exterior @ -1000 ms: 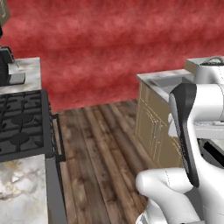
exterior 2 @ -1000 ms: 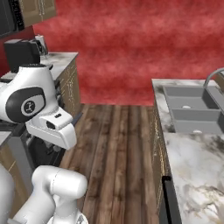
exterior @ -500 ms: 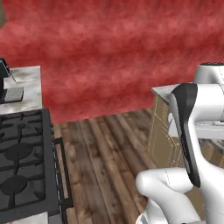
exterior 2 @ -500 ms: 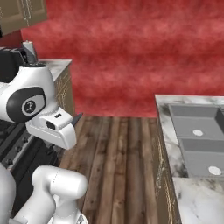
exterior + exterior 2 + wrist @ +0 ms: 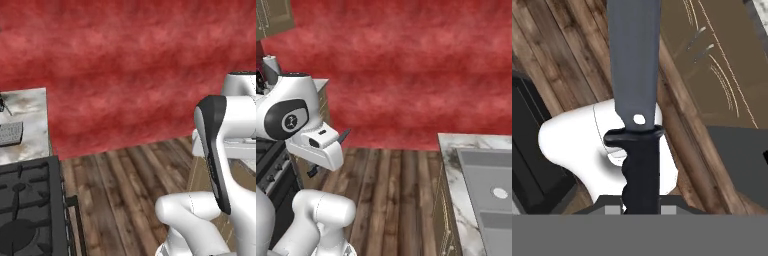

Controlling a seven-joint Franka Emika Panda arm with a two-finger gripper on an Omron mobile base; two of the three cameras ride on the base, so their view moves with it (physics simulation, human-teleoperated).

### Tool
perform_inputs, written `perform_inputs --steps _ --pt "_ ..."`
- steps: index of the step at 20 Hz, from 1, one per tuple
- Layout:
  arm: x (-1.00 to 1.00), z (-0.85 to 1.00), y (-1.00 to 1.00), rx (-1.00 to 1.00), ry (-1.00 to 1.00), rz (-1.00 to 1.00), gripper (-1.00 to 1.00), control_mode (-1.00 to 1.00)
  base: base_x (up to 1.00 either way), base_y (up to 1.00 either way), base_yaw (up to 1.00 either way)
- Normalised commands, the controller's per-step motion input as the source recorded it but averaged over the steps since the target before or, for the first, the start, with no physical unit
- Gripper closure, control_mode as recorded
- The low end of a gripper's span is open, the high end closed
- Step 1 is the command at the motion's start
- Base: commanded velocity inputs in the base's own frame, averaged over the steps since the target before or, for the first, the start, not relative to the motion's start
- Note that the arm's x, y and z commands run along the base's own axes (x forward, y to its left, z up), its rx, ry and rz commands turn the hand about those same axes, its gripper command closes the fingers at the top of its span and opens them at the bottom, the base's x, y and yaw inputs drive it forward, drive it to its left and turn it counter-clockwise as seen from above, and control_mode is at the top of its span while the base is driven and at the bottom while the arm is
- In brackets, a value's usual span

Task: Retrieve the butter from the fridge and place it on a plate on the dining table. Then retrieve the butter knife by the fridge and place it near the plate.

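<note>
My gripper (image 5: 641, 207) is shut on the butter knife (image 5: 637, 100). It holds the knife by its black ribbed handle, and the grey blade points away along the hand over the wooden floor. In the right base view the knife's dark tip (image 5: 344, 135) pokes out beside the white hand, which is folded in close over the robot's body. The butter, the fridge, the plate and the dining table are out of view.
A black stove (image 5: 25, 210) and a marble counter (image 5: 27, 112) lie to the left. A marble counter with a grey sink (image 5: 491, 185) lies to the right. Wooden floor (image 5: 391, 185) runs between them to a red wall (image 5: 125, 65). Tan cabinet doors (image 5: 712, 65) pass under the hand.
The whole scene has shifted in both base views: the base has moved and the red wall looks nearer. The arm keeps its folded pose.
</note>
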Motion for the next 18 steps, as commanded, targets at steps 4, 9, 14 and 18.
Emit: perform_inputs --steps 4,9,14,18 --pt "0.00 0.00 0.00 0.00 0.00 0.00 1.00 1.00 1.00 -0.11 0.00" --pt "0.00 0.00 0.00 0.00 0.00 0.00 1.00 1.00 1.00 -0.15 -0.04" --pt "0.00 0.00 0.00 0.00 0.00 0.00 1.00 1.00 1.00 -0.29 -0.18" --pt "0.00 0.00 0.00 0.00 0.00 0.00 1.00 1.00 1.00 -0.38 -0.42"
